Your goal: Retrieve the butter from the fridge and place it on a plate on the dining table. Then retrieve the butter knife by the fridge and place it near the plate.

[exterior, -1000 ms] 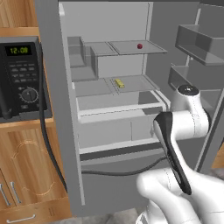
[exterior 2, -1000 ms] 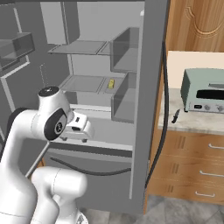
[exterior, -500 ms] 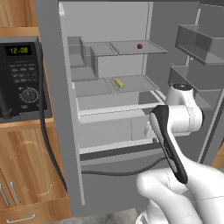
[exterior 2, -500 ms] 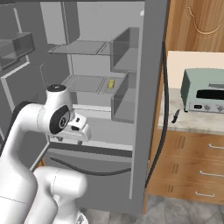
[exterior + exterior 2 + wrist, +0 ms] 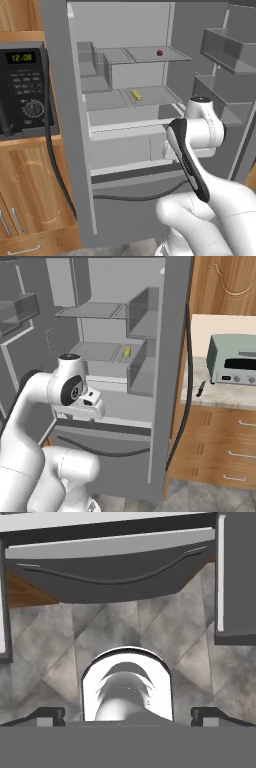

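Jaws point(image 5: 128, 714) spread wide, holding nothing, pointed at the tiled floor point(image 5: 60, 657). Microwave point(image 5: 25, 90) clock reads 12:08. Fridge point(image 5: 65, 125) hangs open, butter point(image 5: 135, 94) on its middle shelf; butter knife point(image 5: 200, 389) on the surface beside it.

Grey marbled floor tiles point(image 5: 50, 647), wooden cabinets point(image 5: 30, 195), black microwave point(image 5: 22, 87), grey-green toaster oven point(image 5: 232, 358) on counter.

Both base views sit near, behind the arm left and right, facing the open fridge point(image 5: 130, 95) point(image 5: 105, 351) shelves; hand view looks down at the floor point(image 5: 55, 642).
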Controlling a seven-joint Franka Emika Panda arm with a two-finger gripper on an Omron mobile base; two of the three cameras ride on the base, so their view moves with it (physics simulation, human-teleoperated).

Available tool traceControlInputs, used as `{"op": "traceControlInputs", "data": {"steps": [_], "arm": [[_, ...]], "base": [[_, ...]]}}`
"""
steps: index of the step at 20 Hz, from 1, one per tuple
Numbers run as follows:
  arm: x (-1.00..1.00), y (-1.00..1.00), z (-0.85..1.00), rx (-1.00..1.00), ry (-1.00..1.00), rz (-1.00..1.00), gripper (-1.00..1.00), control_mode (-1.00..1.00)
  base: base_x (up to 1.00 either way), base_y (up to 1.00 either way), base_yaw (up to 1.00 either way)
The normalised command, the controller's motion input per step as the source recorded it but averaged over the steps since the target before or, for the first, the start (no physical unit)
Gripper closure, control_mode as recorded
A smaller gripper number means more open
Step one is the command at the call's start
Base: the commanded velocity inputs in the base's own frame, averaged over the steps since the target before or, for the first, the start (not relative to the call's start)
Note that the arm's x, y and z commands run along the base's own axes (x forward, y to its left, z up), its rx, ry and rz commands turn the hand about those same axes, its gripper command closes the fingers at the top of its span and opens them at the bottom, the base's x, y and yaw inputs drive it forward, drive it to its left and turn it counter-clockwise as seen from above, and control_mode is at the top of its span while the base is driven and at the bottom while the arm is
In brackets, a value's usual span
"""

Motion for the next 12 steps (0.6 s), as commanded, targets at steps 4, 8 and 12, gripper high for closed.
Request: {"op": "traceControlInputs", "data": {"steps": [4,8,12], "arm": [[0.0,0.0,-0.42,-0.07,0.0,0.0,-1.0,-1.0],[0.0,0.02,-0.24,-0.03,0.01,0.0,-1.0,-1.0],[0.0,0.01,0.0,0.0,0.01,0.0,-1.0,-1.0]], "base": [[0.0,0.0,0.0],[0.0,0.0,0.0],[0.0,0.0,0.0]]}}
